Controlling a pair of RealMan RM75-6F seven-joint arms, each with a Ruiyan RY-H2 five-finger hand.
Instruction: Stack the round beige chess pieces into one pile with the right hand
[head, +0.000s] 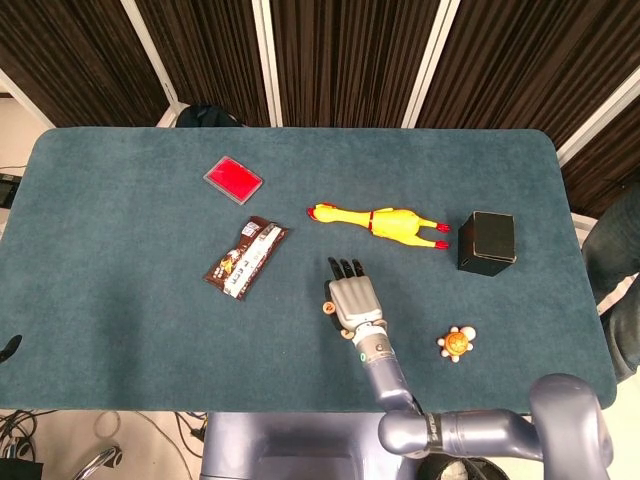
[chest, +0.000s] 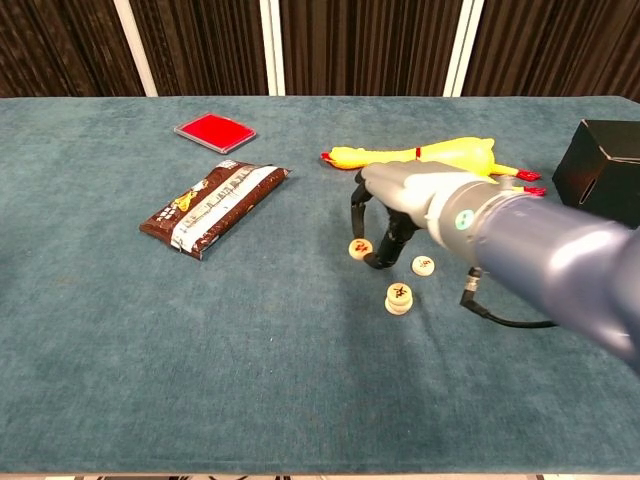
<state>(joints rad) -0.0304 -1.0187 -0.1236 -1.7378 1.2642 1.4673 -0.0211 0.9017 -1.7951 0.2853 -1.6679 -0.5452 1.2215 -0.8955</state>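
Surface: teal felt-covered table (head: 120, 290) with dark curtain panels and white posts behind its far edge.
Right hand (chest: 400, 205): palm down over the middle of the table, fingers (chest: 383, 250) pointing down at the cloth; the arm reaches in from the near right.
Hold: a beige disc (chest: 360, 247) sits between the thumb and the other fingers. I cannot tell whether it is lifted clear of the cloth or resting on it; the fingertips are close on both sides of it.
Loose piece (chest: 423, 265): a single beige disc lying flat just right of the hand's fingers, apart from them.
Pile (chest: 399, 298): a short stack of beige discs with a dark mark on top, nearer than the hand and near the loose piece, not touching either.
Head view: the hand (head: 353, 300) covers most of the pieces; only bits of discs show, at its left edge and by the wrist.
Left hand: only a black fingertip shows, at the left edge of the head view.
Far of the hand: yellow rubber chicken (head: 378, 222) lying on its side.
Left side: brown snack packet (chest: 213, 207), and a red flat case (chest: 214, 132) farther back.
Right side: black box (head: 487, 242), and nearer, a small orange-and-cream toy (head: 456, 343).
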